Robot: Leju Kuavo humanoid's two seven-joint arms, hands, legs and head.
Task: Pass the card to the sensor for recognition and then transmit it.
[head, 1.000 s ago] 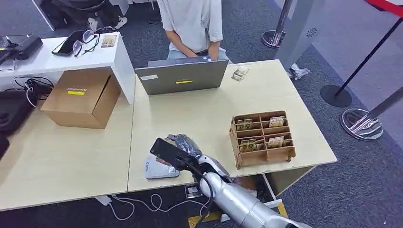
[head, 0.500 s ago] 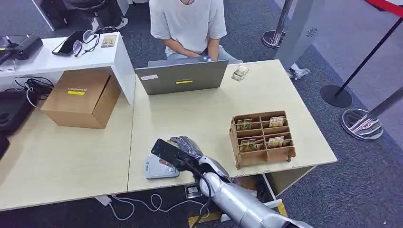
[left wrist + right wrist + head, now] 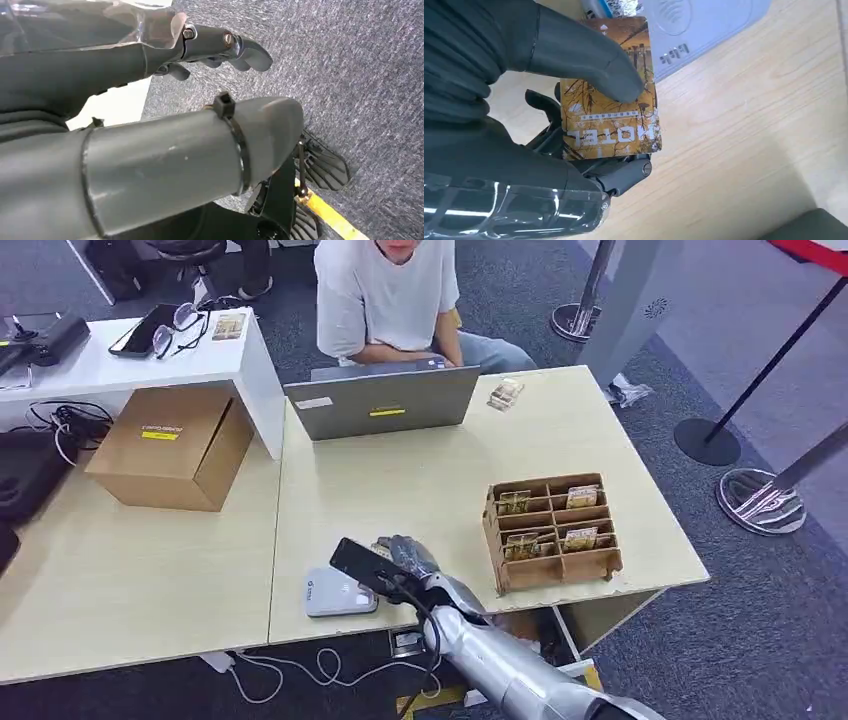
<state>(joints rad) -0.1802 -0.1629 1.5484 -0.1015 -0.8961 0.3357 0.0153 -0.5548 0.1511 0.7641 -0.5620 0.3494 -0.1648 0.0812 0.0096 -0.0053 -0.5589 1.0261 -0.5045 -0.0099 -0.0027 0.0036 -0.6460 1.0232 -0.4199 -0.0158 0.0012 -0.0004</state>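
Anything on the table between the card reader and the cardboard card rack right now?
Just the right hand holding the hotel card, beside the reader; bare tabletop from there to the rack, per the head view.

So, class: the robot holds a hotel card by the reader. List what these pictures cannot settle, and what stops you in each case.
- Card: the thumb covers part of its print in the right wrist view; in the head view the right hand hides it.
- Sensor: cut off by the picture's edge in the right wrist view.
- Cards in the cardboard rack: too small to read in the head view.
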